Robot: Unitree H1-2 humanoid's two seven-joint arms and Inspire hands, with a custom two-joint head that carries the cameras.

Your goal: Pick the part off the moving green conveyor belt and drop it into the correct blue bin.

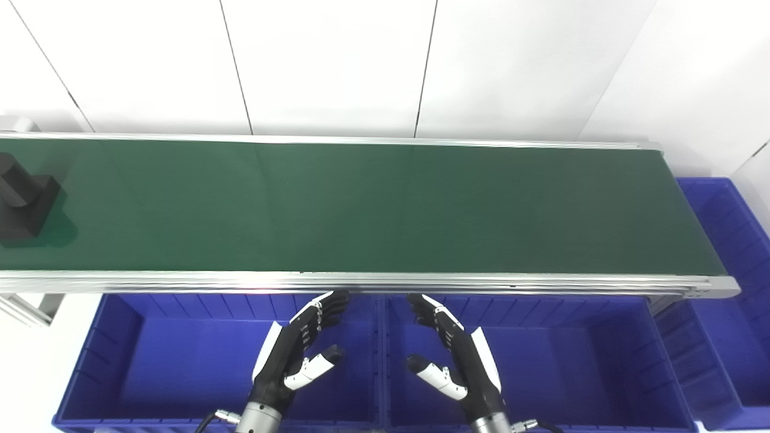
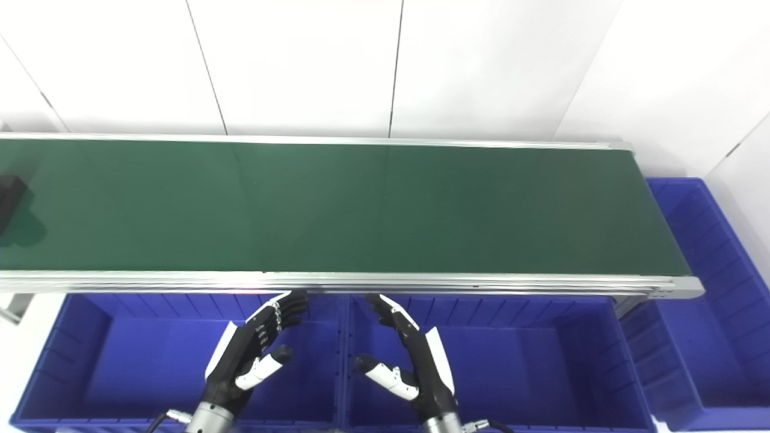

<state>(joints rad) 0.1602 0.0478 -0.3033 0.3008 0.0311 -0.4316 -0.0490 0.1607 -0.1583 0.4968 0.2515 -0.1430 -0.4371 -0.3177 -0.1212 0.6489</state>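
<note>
A black part sits on the green belt at the far left of the frame, cut off by the edge, so its shape is unclear. Both hands hover empty at bottom centre, fingers spread: the left hand over the left bin, the right hand over the middle bin.

White wall panels fill the background, divided by thin dark vertical seams. Lighting is bright and even. A white floor shows at lower left, beside an aluminium frame leg.
</note>
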